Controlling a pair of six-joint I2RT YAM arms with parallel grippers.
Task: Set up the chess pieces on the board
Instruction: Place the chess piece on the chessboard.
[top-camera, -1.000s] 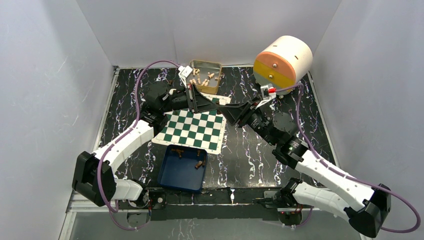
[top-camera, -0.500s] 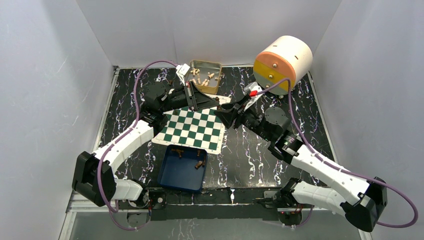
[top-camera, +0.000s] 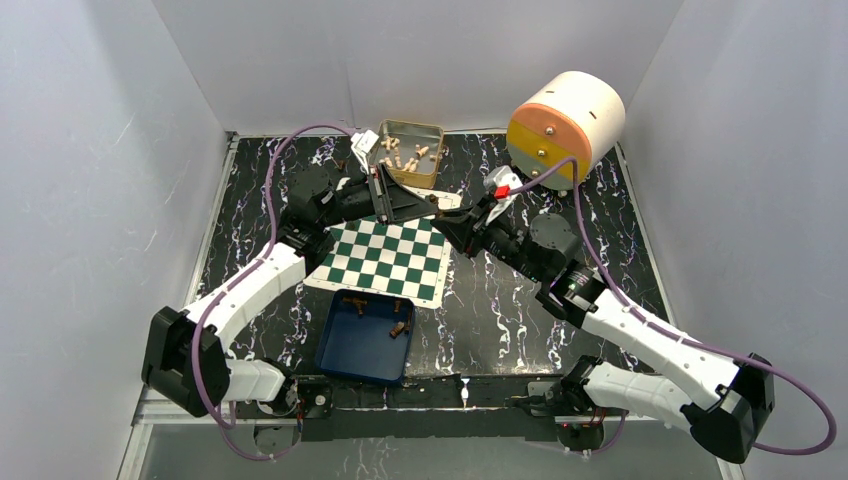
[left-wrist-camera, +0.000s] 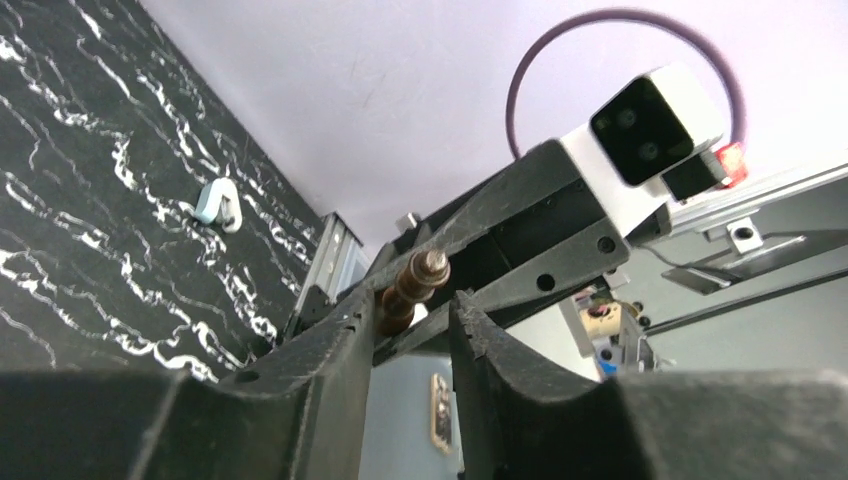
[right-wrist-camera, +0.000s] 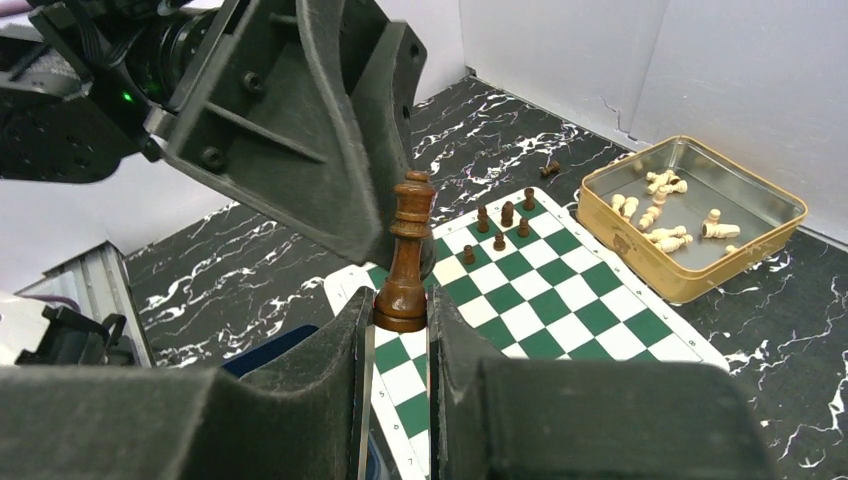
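— What is lost in the view from above?
— Mostly the far edge of the board (top-camera: 385, 258). Both arms meet over its far right part and cover the squares there. The board lies flat on the black marbled table (top-camera: 500, 300), green and white checks inside a white border. The blue tray (top-camera: 345, 358) is on its near side and the gold tin (right-wrist-camera: 632, 248) is beyond it.

— And the grippers?
— From above they are one dark clump. The right wrist view settles the right gripper (right-wrist-camera: 401, 305). Its jaws are clamped on the round base of a tall dark piece (right-wrist-camera: 408, 240), held upright over the board. The left gripper (left-wrist-camera: 410, 305) sits just behind that piece's crown. Its jaws stand narrowly apart, and I cannot tell whether they touch the piece.

— How does the piece look?
— Turned dark-brown wood, glossy, with a slim waist and a collared crown topped by a knob. King or queen, I can't say.

— Other chess pieces?
— Six small dark pieces (right-wrist-camera: 507, 213) stand in two short rows by one corner of the board. The held piece may hide more. A lone piece (right-wrist-camera: 549, 168) lies off the board on the table. The few in the tray are too small to count.
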